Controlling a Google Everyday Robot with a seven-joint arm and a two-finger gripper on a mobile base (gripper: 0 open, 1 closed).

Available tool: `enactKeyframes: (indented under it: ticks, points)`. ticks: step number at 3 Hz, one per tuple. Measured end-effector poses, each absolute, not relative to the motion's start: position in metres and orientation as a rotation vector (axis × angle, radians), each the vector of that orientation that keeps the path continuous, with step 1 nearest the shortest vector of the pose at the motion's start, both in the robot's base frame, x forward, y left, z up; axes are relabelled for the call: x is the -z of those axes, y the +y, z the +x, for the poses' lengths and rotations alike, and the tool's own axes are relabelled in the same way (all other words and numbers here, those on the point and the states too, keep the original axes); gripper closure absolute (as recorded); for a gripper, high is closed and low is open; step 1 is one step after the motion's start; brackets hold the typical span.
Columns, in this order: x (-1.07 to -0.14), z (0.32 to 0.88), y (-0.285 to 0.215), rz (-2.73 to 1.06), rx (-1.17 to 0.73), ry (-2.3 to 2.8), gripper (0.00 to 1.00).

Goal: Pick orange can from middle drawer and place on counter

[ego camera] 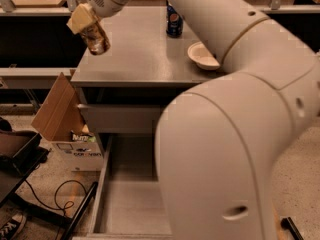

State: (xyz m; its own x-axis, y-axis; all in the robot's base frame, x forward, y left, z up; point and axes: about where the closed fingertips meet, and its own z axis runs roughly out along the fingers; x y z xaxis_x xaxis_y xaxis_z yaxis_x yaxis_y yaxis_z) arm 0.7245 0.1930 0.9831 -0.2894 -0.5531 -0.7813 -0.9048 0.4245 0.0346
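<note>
1. Tool (88, 25): positioned at the rear left corner of the bench (135, 59), above its surface. The tan fingers (80, 19) are pinched on the upper end of the orange can (97, 39).

2. Orange can: held tilted, with its lower end pointing down and to the right, at the left edge of the bench. Whether the can touches the bench surface cannot be determined.

3. Arm (235, 129): the white arm runs from the tool across the rear of the bench, then descends in front of the right half of the bench. It hides the right side of the bench front.

4. Items on the bench:
- Pepsi can (174, 20): dark blue, upright, at the rear centre of the bench, well apart from the orange can.
- Bowl (201, 57): shallow, cream-coloured, on the right part of the bench, partly hidden by the arm.

5. Below the bench:
- Upper drawer (120, 119): directly under the bench top, front closed.
- Middle drawer (125, 199): pulled out toward the camera; the visible part of its grey floor is bare, and its right portion is hidden by the arm.

6. Left of the bench: an open cardboard box (62, 124) stands on the floor against the bench side.
</note>
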Motion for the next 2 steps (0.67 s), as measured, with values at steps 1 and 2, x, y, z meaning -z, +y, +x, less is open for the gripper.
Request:
enactKeyframes:
  ticks: [1,2]
  points:
    - [-0.989,0.752,0.24,-1.06,-0.719,1.99,1.0]
    - [-0.959,0.776,0.248,-0.916,-0.796,2.001,1.0]
